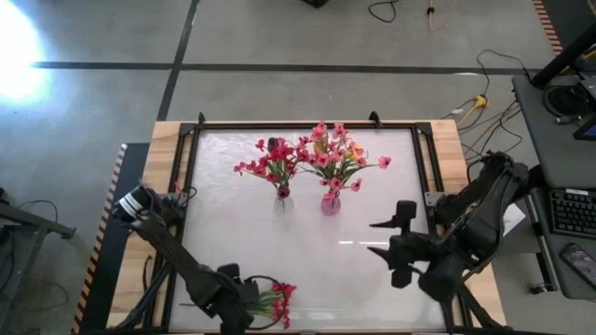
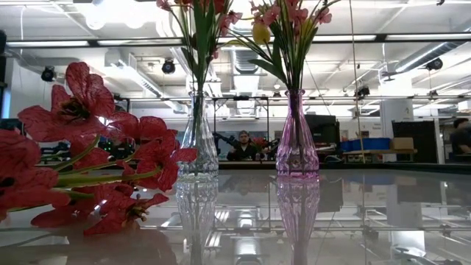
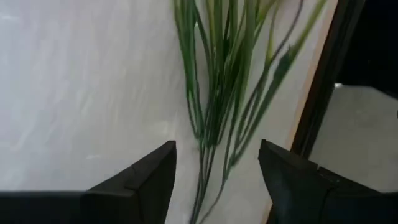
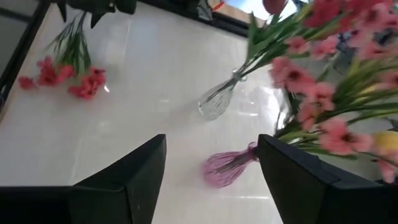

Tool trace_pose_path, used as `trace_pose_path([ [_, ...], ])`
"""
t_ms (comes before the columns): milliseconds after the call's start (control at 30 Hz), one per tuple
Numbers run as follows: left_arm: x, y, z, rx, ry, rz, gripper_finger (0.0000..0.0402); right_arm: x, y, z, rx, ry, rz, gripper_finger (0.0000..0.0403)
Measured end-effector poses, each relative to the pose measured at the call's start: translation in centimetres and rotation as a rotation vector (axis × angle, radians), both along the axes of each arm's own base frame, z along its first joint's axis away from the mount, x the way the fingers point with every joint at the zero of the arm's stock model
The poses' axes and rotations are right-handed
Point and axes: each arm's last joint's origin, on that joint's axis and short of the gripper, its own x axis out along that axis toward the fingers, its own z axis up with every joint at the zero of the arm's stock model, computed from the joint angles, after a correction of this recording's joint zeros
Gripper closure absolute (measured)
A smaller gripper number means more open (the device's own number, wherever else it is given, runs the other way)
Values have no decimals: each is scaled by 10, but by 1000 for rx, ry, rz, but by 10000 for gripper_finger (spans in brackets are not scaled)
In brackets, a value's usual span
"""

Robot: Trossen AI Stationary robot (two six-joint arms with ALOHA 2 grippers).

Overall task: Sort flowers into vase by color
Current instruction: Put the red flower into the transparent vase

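One red spray (image 1: 277, 302) lies flat at the high view's bottom centre on the glossy white counter (image 1: 372, 186), thin stems pointing left between the spread left gripper (image 1: 244, 300); right gripper (image 1: 384, 238) gapes empty.

I see one loose spray of dark-red artificial blossoms (image 1: 279, 302) on thin green stems lying flat on the white tabletop at about seven o'clock, blossoms pointing toward three o'clock. At twelve o'clock stand two bunches, upright and fanned out: dark-red flowers (image 1: 271, 158) in the clear ribbed glass vase (image 1: 282, 193), and pink flowers with a few yellow ones (image 1: 335, 154) in the pink glass vase (image 1: 331, 203) just beside it.
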Motion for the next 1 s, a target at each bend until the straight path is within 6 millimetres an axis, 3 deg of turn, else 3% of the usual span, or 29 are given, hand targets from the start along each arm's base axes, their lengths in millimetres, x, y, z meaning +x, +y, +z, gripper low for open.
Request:
trace_pose_path([
  [233,-9,8,-30,43,12,0,187,14,25,-27,-35,51,-8,164],
  [433,-22,3,-44,16,21,-101,207,24,43,-51,-25,76,-54,164],
  [567,-26,7,-50,44,19,-142,256,32,53,-64,-2,75,-80,164],
  [700,-28,13,-54,79,5,-195,350,37,61,-73,26,87,-81,168],
  [767,-28,15,-53,95,-8,-202,387,39,64,-76,45,97,-74,167],
  [867,-28,21,-44,120,-43,-204,384,39,65,-78,48,120,-68,168],
  [1000,-30,33,-7,196,-238,-180,391,34,59,-74,28,132,-77,173],
])
